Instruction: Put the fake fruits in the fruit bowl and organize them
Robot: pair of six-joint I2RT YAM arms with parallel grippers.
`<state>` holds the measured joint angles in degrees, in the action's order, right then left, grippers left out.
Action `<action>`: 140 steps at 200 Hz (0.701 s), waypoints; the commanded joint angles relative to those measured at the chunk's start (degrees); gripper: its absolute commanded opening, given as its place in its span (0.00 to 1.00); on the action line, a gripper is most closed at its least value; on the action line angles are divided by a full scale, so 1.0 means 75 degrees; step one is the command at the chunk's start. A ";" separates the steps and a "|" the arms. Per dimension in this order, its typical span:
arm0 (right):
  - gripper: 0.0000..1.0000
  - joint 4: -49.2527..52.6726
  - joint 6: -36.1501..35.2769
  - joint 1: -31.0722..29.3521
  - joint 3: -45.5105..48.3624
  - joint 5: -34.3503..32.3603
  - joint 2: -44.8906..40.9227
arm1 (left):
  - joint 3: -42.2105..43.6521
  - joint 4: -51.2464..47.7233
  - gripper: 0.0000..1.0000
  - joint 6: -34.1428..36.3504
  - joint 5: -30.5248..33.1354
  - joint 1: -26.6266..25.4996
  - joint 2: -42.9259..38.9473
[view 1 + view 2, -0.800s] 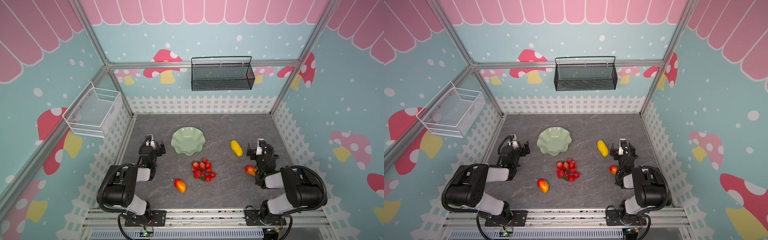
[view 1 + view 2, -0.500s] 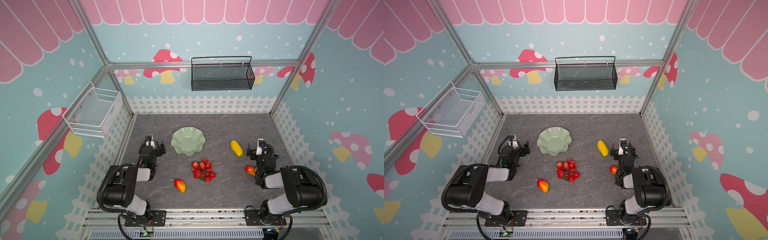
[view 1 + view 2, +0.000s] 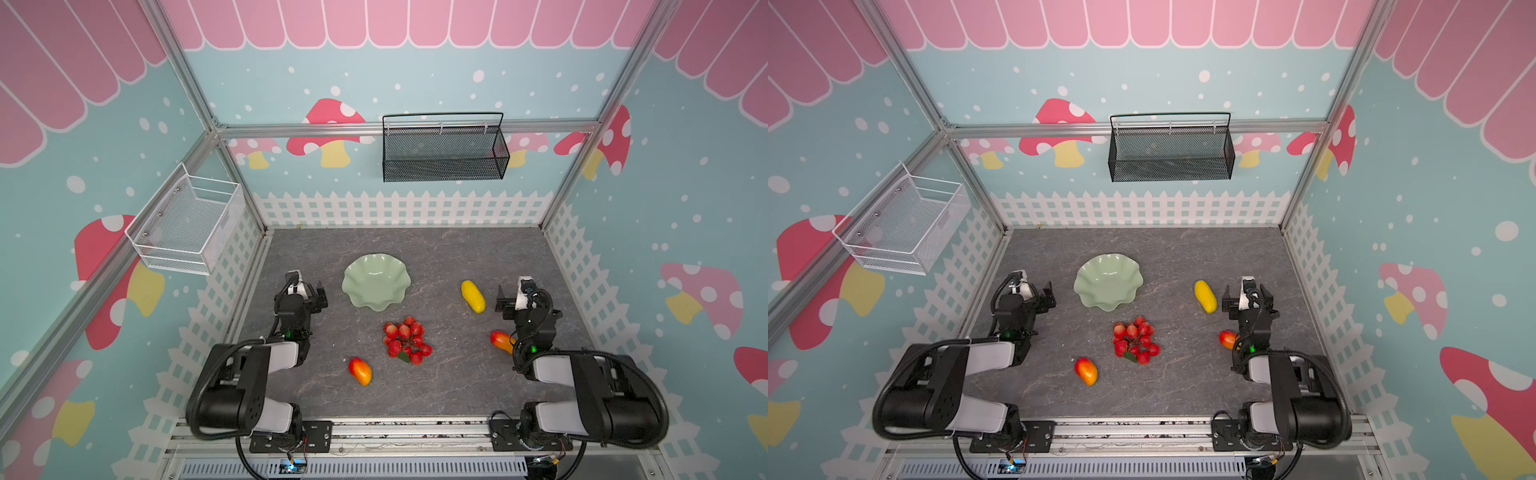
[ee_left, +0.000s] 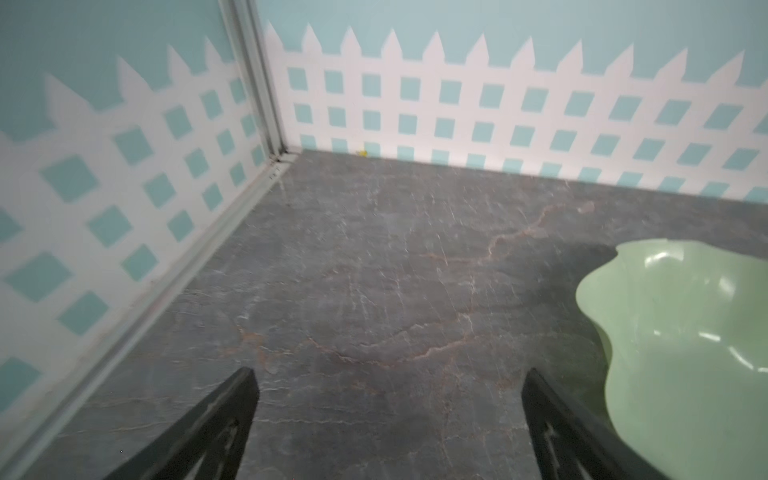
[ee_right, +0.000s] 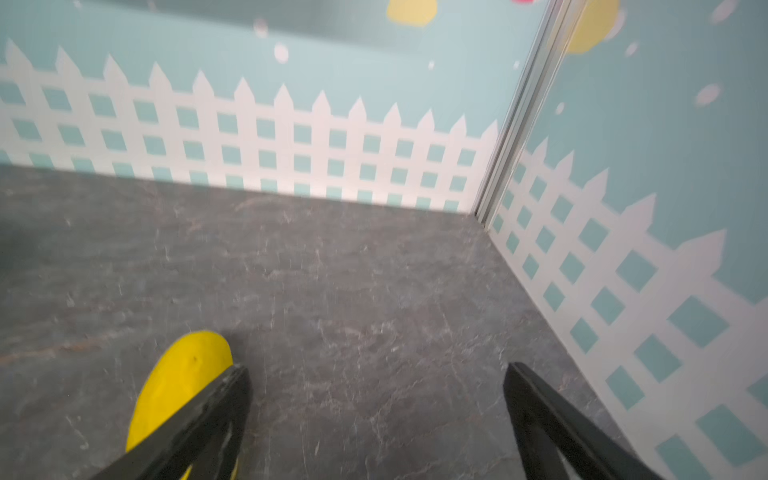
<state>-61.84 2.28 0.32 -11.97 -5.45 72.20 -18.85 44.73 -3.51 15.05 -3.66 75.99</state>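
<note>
You are looking at nothing placed yet: the shallow mint-green bowl with a scalloped rim is sitting empty just beside your left gripper, whose fingers are standing wide apart. Your right gripper is gaping too, holding nothing, with the yellow oblong fruit lying just outside one finger. The glossy red berry cluster and both red-orange mango-shaped fruits are waiting behind the fingertips.
</note>
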 commanded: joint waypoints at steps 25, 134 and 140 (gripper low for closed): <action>0.98 0.4280 0.0952 -0.0487 -0.1454 0.1638 -0.1840 | -0.0714 -0.3654 0.89 -0.0320 0.1007 -0.2206 -0.3263; 0.98 0.5949 0.1673 -0.3164 -0.0799 0.3648 -0.3219 | -0.1222 -0.5433 0.74 -0.0007 -0.2573 -0.6338 -0.2119; 0.98 0.6014 0.1686 -0.3170 -0.0786 0.3605 -0.3299 | -0.1312 -0.5403 0.73 0.0129 -0.2679 -0.6439 -0.1962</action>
<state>-19.18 13.43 -23.11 -18.68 21.28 50.09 -26.30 3.66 -6.96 0.32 -49.87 57.43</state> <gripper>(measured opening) 0.979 0.743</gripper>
